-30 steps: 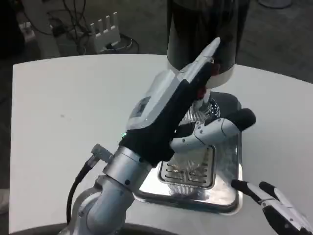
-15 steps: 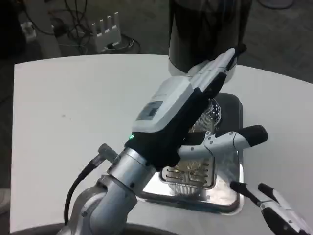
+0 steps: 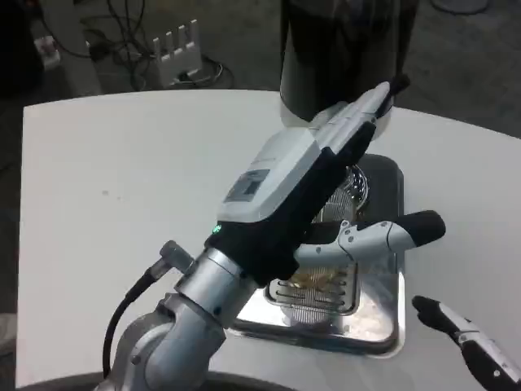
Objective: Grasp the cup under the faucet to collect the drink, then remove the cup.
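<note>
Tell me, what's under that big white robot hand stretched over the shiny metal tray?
Beneath the left robot hand lies the shiny metal drip tray with its slotted grate, and a clear ribbed glass cup peeks out. The hand covers most of the cup and any faucet.

A white table (image 3: 122, 163) stands on a dark floor (image 3: 236, 49). Beyond its far edge lie black cables (image 3: 122, 32) and a white rack (image 3: 175, 49).

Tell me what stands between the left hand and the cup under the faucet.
Nothing visible: the left hand already hovers open above the clear cup on the drip tray, fingers up against the dispenser.
</note>
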### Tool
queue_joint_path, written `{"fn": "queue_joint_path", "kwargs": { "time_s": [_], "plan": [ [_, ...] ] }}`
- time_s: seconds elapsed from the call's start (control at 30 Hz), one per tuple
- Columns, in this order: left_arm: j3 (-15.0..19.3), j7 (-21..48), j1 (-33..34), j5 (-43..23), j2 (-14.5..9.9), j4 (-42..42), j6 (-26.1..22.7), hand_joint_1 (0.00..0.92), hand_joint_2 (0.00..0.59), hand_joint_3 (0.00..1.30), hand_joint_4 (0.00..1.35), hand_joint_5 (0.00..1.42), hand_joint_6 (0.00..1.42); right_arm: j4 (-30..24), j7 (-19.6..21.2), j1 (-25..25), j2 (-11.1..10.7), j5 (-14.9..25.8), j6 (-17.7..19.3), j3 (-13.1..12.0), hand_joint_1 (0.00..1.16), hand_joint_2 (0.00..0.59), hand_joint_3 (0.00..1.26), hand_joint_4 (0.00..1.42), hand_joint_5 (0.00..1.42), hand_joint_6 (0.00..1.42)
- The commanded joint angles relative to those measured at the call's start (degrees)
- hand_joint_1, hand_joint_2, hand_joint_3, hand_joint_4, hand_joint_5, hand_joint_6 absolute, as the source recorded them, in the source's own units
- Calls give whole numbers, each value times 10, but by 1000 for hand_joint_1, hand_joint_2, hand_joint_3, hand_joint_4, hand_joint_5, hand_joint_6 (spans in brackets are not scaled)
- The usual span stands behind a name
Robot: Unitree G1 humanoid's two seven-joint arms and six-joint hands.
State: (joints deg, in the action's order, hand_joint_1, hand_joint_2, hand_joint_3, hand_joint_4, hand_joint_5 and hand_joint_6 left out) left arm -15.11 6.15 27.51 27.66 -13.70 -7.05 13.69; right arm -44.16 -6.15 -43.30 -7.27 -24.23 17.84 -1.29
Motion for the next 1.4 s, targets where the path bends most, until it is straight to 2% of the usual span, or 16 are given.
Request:
{"fn": "queue_joint_path", "kwargs": {
  "time_s": [0.03, 0.2, 0.33, 0.47, 0.6, 0.77, 0.87, 1.0, 1.2, 1.4],
  "plan": [
    [-10, 20, -8, 7, -7, -9, -4, 0, 83, 26, 0, 57, 0, 29, 30, 17, 17, 3, 14, 15, 716, 311, 114, 139, 104, 84],
    [-9, 21, -8, 6, -10, -10, -4, 0, 88, 41, 0, 67, 0, 68, 52, 49, 28, -10, 11, 35, 761, 281, 124, 148, 133, 121],
    [-9, 25, -7, 5, -12, -10, -6, 0, 89, 49, 0, 70, 0, 148, 92, 91, 37, -29, 23, 49, 781, 269, 116, 148, 143, 130],
    [-9, 30, -2, 4, -13, -9, -9, 0, 81, 63, 0, 90, 0, 194, 115, 130, 48, -29, 19, 57, 800, 257, 114, 148, 144, 146],
    [-7, 32, 1, 4, -14, -10, -9, 0, 89, 64, 0, 94, 1, 211, 115, 172, 54, -50, -9, 74, 813, 240, 112, 148, 144, 150],
    [-3, 32, -1, 4, -16, -13, -11, 0, 90, 70, 0, 95, 4, 233, 132, 223, 75, -58, -37, 93, 810, 213, 101, 139, 144, 155],
    [-2, 34, -1, 2, -16, -15, -13, 0, 91, 72, 0, 95, 5, 248, 133, 254, 98, -45, -77, 99, 804, 210, 87, 127, 137, 147],
    [1, 37, 1, -2, -16, -13, -17, 0, 91, 73, 0, 97, 5, 265, 150, 303, 120, -45, -110, 104, 805, 211, 75, 117, 122, 144],
    [5, 39, 5, -6, -16, -11, -19, 0, 83, 79, 0, 105, 6, 287, 165, 363, 117, -33, -148, 100, 806, 211, 74, 107, 102, 133],
    [7, 41, 10, -6, -19, -7, -18, 0, 81, 83, 6, 115, 6, 312, 180, 406, 119, -26, -165, 105, 812, 203, 64, 95, 95, 129]
  ]
}}
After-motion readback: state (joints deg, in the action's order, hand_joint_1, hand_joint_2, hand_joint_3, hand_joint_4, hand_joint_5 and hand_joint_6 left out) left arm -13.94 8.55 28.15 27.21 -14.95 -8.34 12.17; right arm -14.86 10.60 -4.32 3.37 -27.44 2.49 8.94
